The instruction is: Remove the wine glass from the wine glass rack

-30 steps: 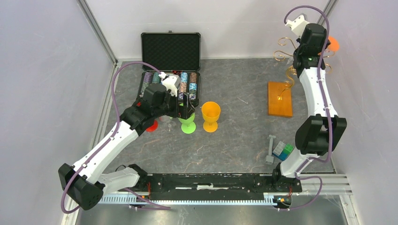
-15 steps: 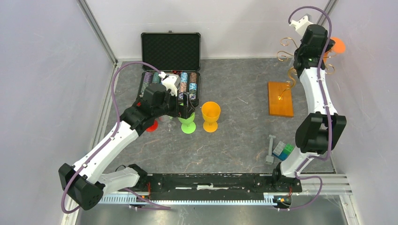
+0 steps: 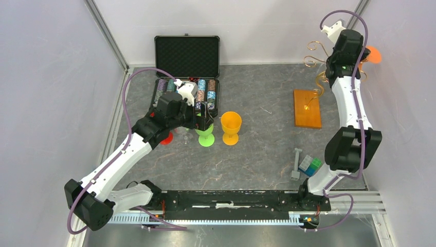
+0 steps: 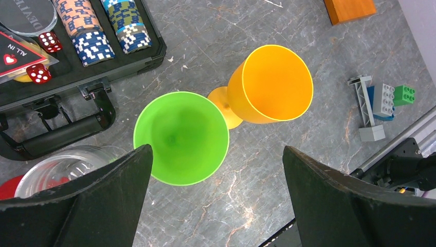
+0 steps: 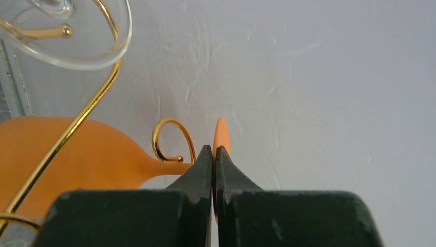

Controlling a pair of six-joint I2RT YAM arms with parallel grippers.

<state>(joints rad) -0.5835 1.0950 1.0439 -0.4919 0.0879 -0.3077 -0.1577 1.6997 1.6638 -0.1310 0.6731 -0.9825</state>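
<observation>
While the left end effector (image 4: 215, 154) hangs empty with its jaws spread wide over the green goblet (image 4: 181, 138), left of the tabletop's (image 3: 257, 154) middle and beside the yellow goblet (image 4: 277, 82), the work is at the far right corner. There the wine glass rack (image 3: 307, 109) stands on its wooden base near the right edge, its gold curls rising behind. The orange wine glass (image 5: 77, 154) hangs from the rack with its stem passing through one curl, and the right end effector (image 5: 213, 154) is pinched tight at its foot end. The step in hand looks like the lift-off: the grasp is made, but the glass is not yet free. Next, the stem probably has to slide out through the curl's open side without dragging the light rack along.
</observation>
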